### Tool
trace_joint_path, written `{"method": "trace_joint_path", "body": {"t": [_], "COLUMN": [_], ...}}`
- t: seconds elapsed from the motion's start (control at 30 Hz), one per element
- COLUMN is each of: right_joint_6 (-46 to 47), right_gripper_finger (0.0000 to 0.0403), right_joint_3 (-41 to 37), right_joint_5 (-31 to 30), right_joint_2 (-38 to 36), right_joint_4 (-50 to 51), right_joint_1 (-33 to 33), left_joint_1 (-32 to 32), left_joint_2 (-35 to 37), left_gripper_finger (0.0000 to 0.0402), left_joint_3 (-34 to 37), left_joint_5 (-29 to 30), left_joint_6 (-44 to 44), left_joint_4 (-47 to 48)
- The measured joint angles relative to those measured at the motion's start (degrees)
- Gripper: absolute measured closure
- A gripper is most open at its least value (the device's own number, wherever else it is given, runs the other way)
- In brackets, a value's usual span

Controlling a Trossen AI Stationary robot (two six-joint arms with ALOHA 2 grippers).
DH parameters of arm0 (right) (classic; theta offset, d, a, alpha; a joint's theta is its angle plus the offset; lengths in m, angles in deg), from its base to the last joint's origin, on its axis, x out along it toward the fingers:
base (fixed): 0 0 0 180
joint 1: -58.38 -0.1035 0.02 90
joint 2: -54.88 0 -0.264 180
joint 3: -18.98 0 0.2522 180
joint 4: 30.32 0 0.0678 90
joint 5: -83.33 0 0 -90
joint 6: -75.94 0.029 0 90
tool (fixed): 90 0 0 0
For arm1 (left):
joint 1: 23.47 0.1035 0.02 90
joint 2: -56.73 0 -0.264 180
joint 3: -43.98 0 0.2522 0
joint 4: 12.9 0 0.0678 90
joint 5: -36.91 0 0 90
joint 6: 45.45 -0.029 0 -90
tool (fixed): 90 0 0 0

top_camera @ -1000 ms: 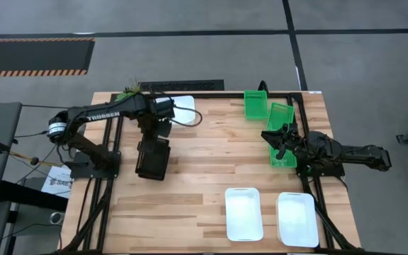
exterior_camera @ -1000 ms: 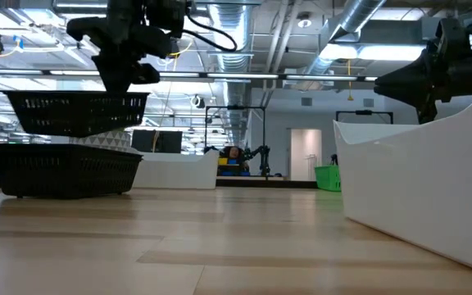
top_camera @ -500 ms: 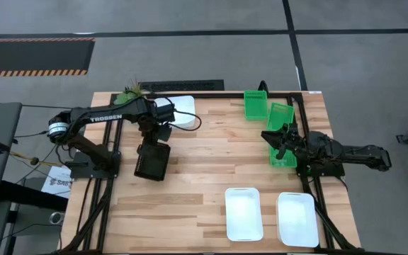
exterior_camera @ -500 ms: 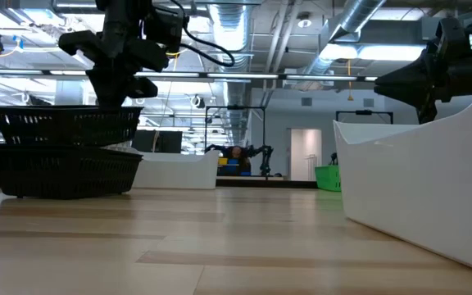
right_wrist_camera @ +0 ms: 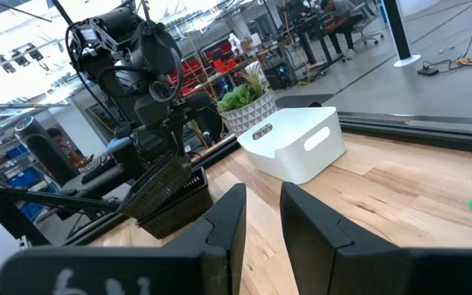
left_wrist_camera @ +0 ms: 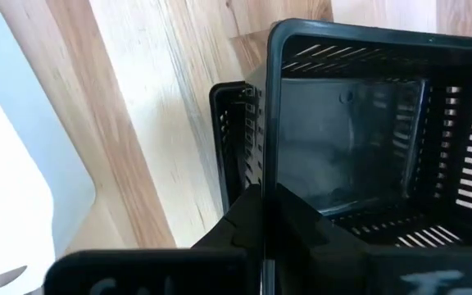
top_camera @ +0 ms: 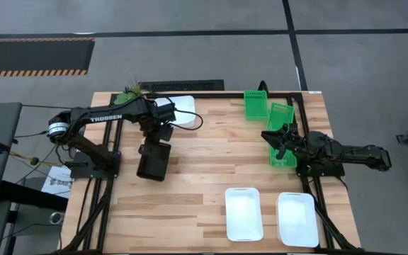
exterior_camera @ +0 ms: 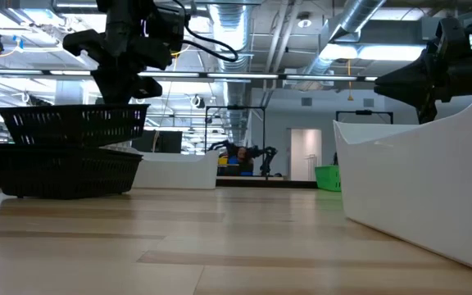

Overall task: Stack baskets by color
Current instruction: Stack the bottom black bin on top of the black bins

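High view: the wooden table [top_camera: 204,170] was seen with eight baskets sorted partly by colour. Two white baskets [top_camera: 244,213] lay side by side at the near right edge, and a third white basket [top_camera: 183,110] sat at the far left, beside the potted plant [top_camera: 129,92]. Three green baskets [top_camera: 256,103] were grouped at the far right.

The left arm was placed over the black baskets on the left half of the table. The left gripper [top_camera: 149,133] was closed on the far rim of the upper black basket [exterior_camera: 72,124], which was held just above the lower black basket [exterior_camera: 68,170]; from the low view the upper one was judged tilted slightly and not yet seated. In the left wrist view the held basket's rim [left_wrist_camera: 367,37] was offset from the lower basket's rim [left_wrist_camera: 229,139], so the two were not aligned.

The long axes of both black baskets were judged to run roughly toward and away from the left arm's gripper, nearly parallel. The coming move was judged to turn on shifting the held basket sideways until its rim lay directly over the lower one, then lowering.

The right gripper [top_camera: 280,142] waited over the green baskets at the right edge, fingers apart and empty.
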Motion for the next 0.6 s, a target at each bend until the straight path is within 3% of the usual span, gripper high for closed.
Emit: {"method": "trace_joint_path", "body": {"t": [0.6], "right_joint_6": [0.00], "right_gripper_finger": [0.0298], "right_joint_3": [0.00], "right_joint_5": [0.00], "right_joint_2": [0.02], "right_joint_4": [-0.01], "right_joint_1": [0.00], "left_joint_1": [0.13], "left_joint_2": [0.00], "left_gripper_finger": [0.0401], "left_joint_3": [0.00], "left_joint_5": [-0.80], "left_joint_6": [0.17], "left_joint_4": [-1.05]}}
